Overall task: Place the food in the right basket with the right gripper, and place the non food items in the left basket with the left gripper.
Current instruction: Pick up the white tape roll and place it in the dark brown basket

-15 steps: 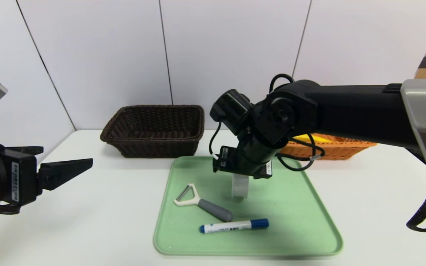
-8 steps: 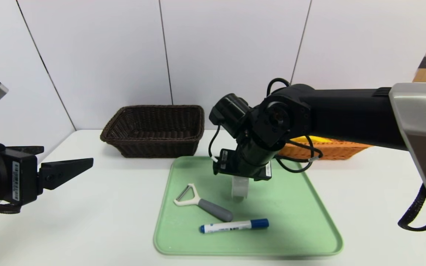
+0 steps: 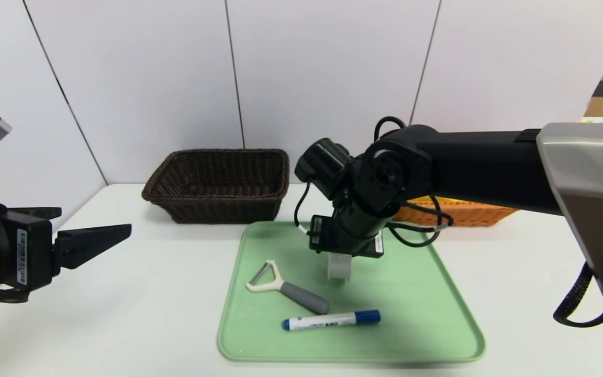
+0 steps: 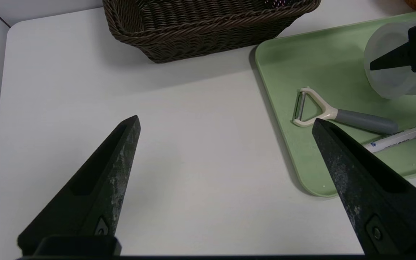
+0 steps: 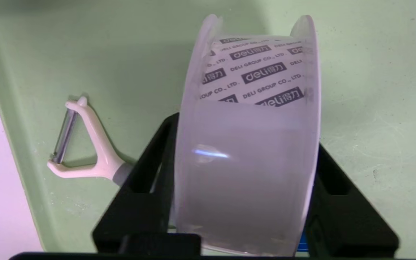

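Peeler (image 3: 288, 287) & marker (image 3: 331, 320) on tray (image 3: 422, 335), nr tape roll (image 3: 339, 267)

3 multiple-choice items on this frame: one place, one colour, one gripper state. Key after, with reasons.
1. Where is the peeler?
A) in the dark basket
B) on the tray
C) in the orange basket

2. What colour is the marker's cap?
A) red
B) black
C) blue

3. How does the left gripper stand?
A) open, holding nothing
B) shut on the marker
C) shut, holding nothing

Key:
1 B: the peeler lies on the green tray.
2 C: the marker has a blue cap at one end.
3 A: the left gripper has its jaws wide apart over bare table.
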Motion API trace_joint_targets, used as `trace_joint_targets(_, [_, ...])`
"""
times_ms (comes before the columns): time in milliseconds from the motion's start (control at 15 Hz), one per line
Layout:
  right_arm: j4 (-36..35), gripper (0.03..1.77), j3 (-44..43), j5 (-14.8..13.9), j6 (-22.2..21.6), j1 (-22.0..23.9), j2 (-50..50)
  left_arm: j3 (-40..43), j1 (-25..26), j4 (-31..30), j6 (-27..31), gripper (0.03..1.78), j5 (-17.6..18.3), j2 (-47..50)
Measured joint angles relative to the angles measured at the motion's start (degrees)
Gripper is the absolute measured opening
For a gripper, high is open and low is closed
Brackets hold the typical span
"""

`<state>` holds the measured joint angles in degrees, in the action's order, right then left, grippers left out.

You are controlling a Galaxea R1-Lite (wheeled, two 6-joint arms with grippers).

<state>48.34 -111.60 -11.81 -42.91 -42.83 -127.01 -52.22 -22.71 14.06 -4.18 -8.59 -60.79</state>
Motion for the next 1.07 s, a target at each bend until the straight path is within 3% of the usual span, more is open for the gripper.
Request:
trace_joint_targets(133, [0.0,0.59,0.0,-0.1,0.0,-0.1,-0.3,0.0,0.1,0.0,0.0,1.69,0.0,0.1])
trace_joint_targets(533, [0.0,0.60,1.2,-3.5,2.3,-0.2,0.3,0.0,0.3,0.2,-0.2,1.69,-0.1,0.2])
trace_joint_targets(1067, [-2.4,0.60,0.0,-2.9,2.5,0.0,8.1,0.2,0.4,0.4,-0.7,1.69,-0.2,0.2])
